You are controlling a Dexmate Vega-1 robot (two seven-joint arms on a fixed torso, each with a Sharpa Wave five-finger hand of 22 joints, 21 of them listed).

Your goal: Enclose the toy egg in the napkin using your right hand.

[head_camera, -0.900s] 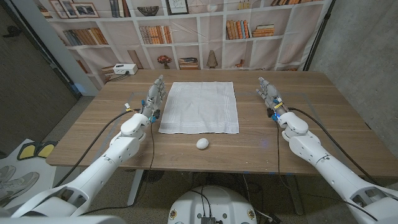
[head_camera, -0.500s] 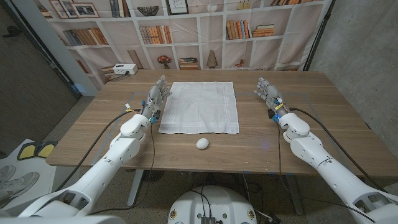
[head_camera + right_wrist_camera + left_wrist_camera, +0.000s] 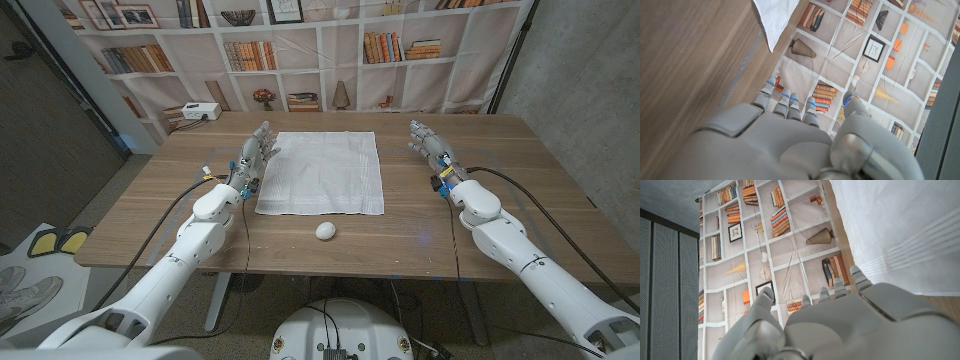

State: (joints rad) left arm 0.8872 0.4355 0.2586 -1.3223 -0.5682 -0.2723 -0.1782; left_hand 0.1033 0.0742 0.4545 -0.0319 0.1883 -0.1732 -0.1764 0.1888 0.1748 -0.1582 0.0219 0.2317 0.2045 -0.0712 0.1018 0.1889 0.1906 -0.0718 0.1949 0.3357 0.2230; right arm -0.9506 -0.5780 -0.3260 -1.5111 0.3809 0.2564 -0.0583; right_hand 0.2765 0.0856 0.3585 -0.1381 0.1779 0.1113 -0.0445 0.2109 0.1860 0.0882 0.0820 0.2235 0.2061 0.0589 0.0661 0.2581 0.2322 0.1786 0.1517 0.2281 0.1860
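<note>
1. Overhead, head view: napkin [image 3: 321, 172] spread flat at table [image 3: 520, 215] centre; toy egg [image 3: 325, 231] lies lower centre, just below the napkin's near edge, apart from it. Left hand [image 3: 254, 156] at the napkin's left edge, right hand [image 3: 428, 145] well right of it; both released, fingers apart, holding nothing.
2. Left wrist view: napkin [image 3: 900, 230] fills upper right; fingers [image 3: 860, 280] reach toward it.
3. Right wrist view: napkin corner [image 3: 775, 17] at top; fingers [image 3: 790, 102] extended.

The head camera looks down from above the table [image 3: 420, 215], far enough to take in both arms. Each wrist camera peers close over its own hand's palm toward the bookshelf backdrop [image 3: 785, 255]. All three share the napkin [image 3: 320, 172].
</note>
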